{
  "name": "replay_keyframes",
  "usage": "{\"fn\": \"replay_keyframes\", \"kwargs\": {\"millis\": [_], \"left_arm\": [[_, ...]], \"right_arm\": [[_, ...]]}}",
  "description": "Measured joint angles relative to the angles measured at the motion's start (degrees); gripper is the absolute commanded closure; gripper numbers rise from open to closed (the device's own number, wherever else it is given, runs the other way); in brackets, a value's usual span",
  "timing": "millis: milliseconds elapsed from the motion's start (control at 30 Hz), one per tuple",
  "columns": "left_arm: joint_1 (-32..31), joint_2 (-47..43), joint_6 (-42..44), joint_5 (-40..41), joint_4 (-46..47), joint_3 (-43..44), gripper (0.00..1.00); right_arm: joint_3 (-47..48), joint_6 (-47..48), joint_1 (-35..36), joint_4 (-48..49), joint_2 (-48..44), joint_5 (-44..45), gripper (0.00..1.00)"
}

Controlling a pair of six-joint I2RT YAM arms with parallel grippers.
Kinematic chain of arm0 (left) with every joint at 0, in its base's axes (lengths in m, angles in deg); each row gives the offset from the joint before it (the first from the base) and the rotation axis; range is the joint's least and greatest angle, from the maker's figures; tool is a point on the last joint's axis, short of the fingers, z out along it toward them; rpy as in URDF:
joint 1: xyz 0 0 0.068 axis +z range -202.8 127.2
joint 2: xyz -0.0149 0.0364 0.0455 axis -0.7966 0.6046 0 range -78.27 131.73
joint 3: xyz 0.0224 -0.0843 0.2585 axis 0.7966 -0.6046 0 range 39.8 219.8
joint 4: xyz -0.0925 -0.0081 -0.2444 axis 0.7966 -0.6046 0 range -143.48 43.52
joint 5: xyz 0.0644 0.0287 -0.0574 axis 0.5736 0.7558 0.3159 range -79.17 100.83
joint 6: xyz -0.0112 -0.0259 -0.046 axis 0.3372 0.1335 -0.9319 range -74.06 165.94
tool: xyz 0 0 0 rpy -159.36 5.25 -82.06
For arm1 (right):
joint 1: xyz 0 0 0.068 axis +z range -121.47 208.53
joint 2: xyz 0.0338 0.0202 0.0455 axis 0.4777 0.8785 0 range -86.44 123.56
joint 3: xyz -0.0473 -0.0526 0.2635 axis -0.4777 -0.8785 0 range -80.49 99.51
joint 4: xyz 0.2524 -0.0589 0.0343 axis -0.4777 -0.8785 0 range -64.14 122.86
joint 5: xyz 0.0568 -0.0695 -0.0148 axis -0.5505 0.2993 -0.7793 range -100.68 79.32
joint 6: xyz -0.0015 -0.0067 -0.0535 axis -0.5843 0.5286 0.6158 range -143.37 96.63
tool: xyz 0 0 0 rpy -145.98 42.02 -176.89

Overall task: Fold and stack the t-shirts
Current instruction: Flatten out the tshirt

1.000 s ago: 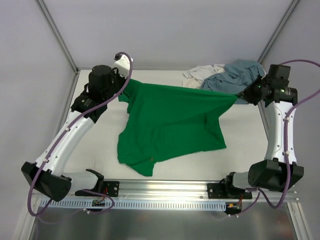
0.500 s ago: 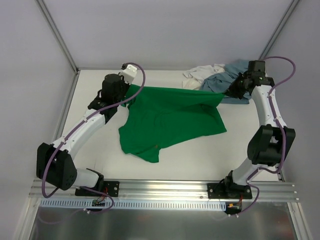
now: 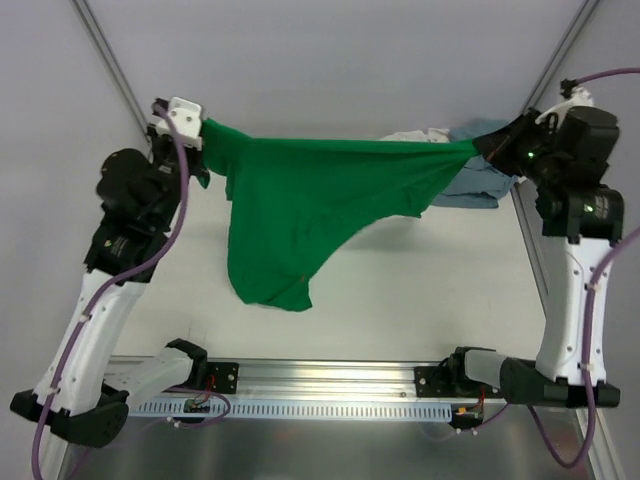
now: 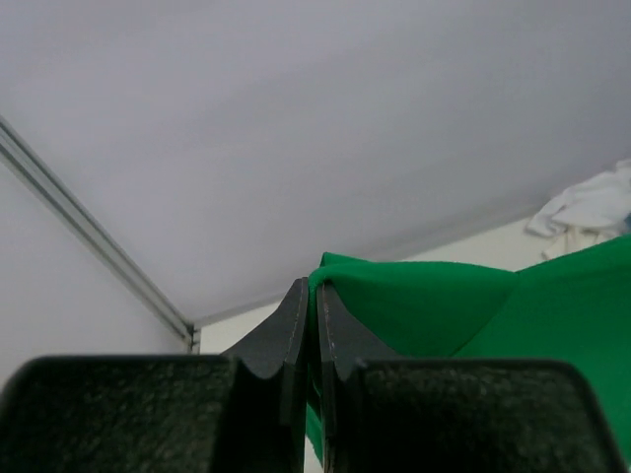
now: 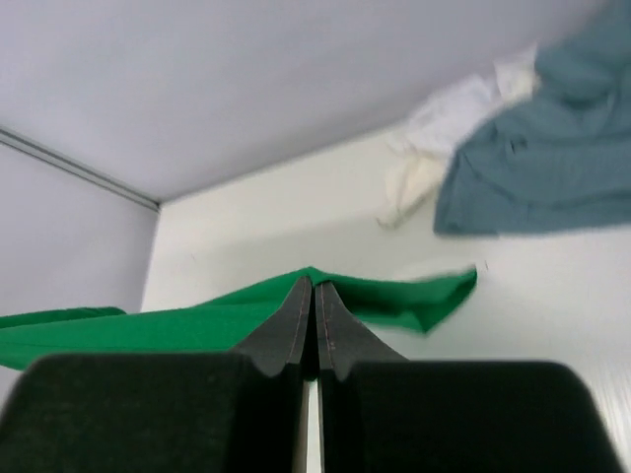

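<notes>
The bright green t-shirt [image 3: 300, 205] hangs stretched in the air between both grippers, its lower part drooping towards the table. My left gripper [image 3: 205, 135] is shut on the shirt's left top corner [image 4: 394, 296], high at the far left. My right gripper [image 3: 480, 148] is shut on its right top corner [image 5: 394, 296], high at the far right. The grey-blue t-shirt [image 3: 478, 178] and the white t-shirt [image 3: 415, 136] lie crumpled together at the table's far right, partly behind the green one; both also show in the right wrist view, the grey-blue shirt [image 5: 532, 168] and the white shirt [image 5: 444, 128].
The white table [image 3: 400, 300] lies below, with a metal rail [image 3: 330, 385] along its near edge. Grey walls and frame posts [image 3: 115, 75] enclose the back and sides.
Both arms have risen and spread apart, lifting the green shirt off the table and pulling its top edge taut. The shirt now hangs instead of lying flat.
</notes>
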Motion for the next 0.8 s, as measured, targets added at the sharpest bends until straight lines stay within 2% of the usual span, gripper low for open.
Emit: {"fn": "replay_keyframes", "kwargs": {"millis": [100,233,567,800], "left_arm": [[0.00,-1.64,-1.20,-1.90,-3.80,7.67,1.00],[0.00,-2.34,-2.60,-4.13,-8.26,15.04,1.00],[0.00,-5.75,-5.53,-6.56,-22.27,25.57,1.00],[-0.02,-5.60,-6.16,-8.94,-28.37,37.46,1.00]], "right_arm": [[11.06,1.22,0.04,-2.91,-1.73,-0.02,0.99],[20.72,2.47,0.04,-6.19,-2.14,-0.07,0.99],[23.43,3.56,0.07,-17.64,-8.13,0.13,0.99],[25.53,3.54,0.13,-19.80,-12.11,0.39,0.99]]}}
